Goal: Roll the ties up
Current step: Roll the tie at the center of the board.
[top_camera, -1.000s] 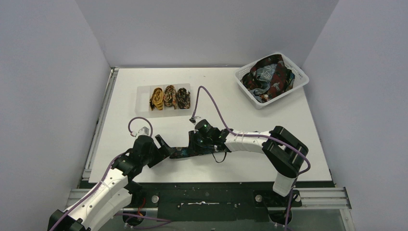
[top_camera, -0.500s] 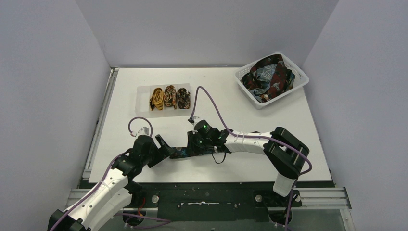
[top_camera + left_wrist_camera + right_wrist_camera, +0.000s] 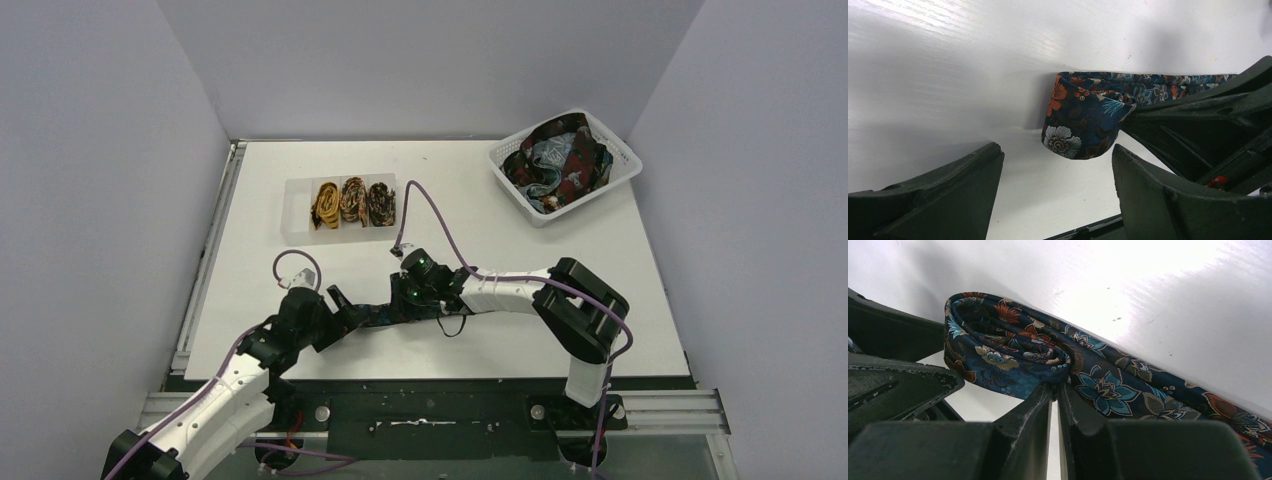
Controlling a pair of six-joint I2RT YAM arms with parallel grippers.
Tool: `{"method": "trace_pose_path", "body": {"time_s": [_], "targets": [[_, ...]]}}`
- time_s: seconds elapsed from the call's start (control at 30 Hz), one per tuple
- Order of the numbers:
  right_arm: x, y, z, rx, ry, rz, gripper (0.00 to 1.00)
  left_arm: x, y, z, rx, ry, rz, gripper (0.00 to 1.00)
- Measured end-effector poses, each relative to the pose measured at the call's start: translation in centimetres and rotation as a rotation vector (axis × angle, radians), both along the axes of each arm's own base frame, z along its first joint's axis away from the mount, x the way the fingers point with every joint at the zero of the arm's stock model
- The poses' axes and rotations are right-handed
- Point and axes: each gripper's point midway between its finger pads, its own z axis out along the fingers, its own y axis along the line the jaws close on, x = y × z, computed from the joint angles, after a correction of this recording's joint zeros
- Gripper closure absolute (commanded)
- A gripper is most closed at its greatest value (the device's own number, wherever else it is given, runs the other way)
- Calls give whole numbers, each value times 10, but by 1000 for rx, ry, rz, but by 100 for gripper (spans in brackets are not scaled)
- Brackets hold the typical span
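**Right arm.** The right fingers (image 3: 1029, 412) are closed to a thin slit. Their tips pinch the lower edge of the navy floral tie (image 3: 1013, 352) where the fabric has been wound into a loose coil. The grip sits near the right end of the coil's underside. From the coil, the unrolled strip runs off to the right, lying flat on the white desk (image 3: 1158, 285).

**Left arm.** The left fingers (image 3: 938, 200) stand wide apart and hold nothing. In the left wrist view, the coiled end of the tie (image 3: 1080, 125) sits just ahead of the gap between them and touches neither finger. The black body of the right arm's wrist unit is immediately to its right. The coil's rounded end, which carries a white flower and orange blooms, faces this camera.

**Overhead layout.**
- The two sets of fingers, left (image 3: 336, 297) and right (image 3: 403, 297), face each other near the front centre of the desk (image 3: 520, 250).
- The tie (image 3: 372, 316) shows between them as a short dark band.
- Farther back and to the left, a clear divided tray (image 3: 296, 212) holds three rolled ties (image 3: 352, 200) side by side, one per compartment: mustard, brown and dark.
- At the far right corner, a white lattice basket (image 3: 628, 166) stands at an angle to the desk edges and holds a heap of loose ties (image 3: 560, 160) in dark red, pale blue and navy.
- A purple cable (image 3: 440, 215) arcs up from the right wrist.
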Motion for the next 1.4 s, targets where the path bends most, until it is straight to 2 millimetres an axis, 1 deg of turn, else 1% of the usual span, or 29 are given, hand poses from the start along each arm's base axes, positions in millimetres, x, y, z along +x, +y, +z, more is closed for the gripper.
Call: {"method": "trace_pose_path", "body": {"time_s": [0.23,0.4,0.6,0.83,1.1,1.3,1.4], "targets": [[2,0,-3,-1,13,-10,89,3,-5,5,-19,-23,-27,23],[4,2,-5,2,29,-16,90,5,-10,1,-22,-32,-82,22],[4,2,-10,-4,48,-12,90,14,-17,3,-90,-94,-136,21],[4,5,-11,0,57,-8,90,25,-13,5,-145,-133,-143,21],[7,4,-11,3,58,-13,90,26,-12,4,-126,-155,-180,22],[8,4,-11,9,70,-12,90,29,-17,7,-139,-193,-222,28],[9,4,-11,20,82,-11,90,31,-22,6,-155,-205,-245,34]]}}
